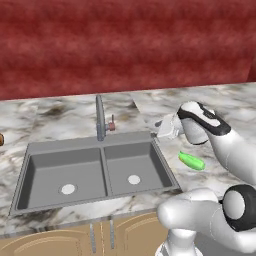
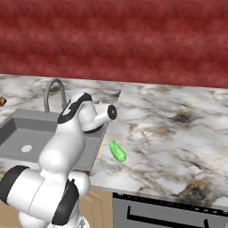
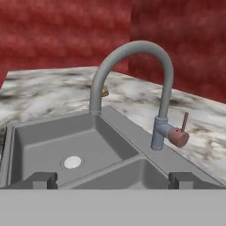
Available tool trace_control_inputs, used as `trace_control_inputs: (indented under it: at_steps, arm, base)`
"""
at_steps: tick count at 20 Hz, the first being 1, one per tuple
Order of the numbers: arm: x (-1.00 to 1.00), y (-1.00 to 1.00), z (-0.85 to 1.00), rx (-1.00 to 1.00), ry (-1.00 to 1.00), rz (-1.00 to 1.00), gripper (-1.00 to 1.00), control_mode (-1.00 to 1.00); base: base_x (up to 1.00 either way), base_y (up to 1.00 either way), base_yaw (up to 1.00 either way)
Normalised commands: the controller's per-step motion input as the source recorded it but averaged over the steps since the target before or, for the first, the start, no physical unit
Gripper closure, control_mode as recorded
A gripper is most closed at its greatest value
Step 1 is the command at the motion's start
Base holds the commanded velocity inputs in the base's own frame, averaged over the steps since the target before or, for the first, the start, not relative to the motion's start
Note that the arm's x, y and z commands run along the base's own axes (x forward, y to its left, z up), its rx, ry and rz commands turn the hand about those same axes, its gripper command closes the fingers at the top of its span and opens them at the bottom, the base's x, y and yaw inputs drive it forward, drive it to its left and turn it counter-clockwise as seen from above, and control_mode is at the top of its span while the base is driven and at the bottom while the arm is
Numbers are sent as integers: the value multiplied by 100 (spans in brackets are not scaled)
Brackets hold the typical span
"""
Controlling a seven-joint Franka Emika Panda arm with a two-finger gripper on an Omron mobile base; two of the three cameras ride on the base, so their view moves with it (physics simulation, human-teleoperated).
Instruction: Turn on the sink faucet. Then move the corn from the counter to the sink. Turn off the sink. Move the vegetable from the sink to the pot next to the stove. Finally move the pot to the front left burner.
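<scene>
Faucet step in hand: wide-open, empty tool [image 3: 113,180] faces the tall grey metal faucet [image 3: 132,84] at frame centre
Next, push its reddish side lever [image 3: 180,136]; green-husked corn [image 1: 191,160] waits on the marble worktop [image 1: 65,117], right of the sink

We see the sink [image 2: 26,129] partly hidden behind our own white arm in the right base view, its left basin cut by the picture's edge. A small brown lump [image 1: 1,139] sits half cut off at the left edge, too small to identify.
</scene>
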Motion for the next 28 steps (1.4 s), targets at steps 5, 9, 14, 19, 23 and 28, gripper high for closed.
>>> trace_control_inputs:
  at_steps: [5,9,14,19,23,28]
  arm:
    - [53,23,0,0,-3,21,-100,-100]
    - [57,37,-10,0,-3,6,-100,-100]
    - [21,22,-9,-1,-3,0,-100,-100]
    - [29,18,-6,0,0,0,-100,-100]
    - [35,33,-10,0,-1,1,-100,-100]
    - [24,34,-7,0,-3,2,-100,-100]
  base:
    - [0,0,0]
    - [0,0,0]
    - [0,0,0]
    - [0,0,0]
    - [0,0,0]
    - [0,0,0]
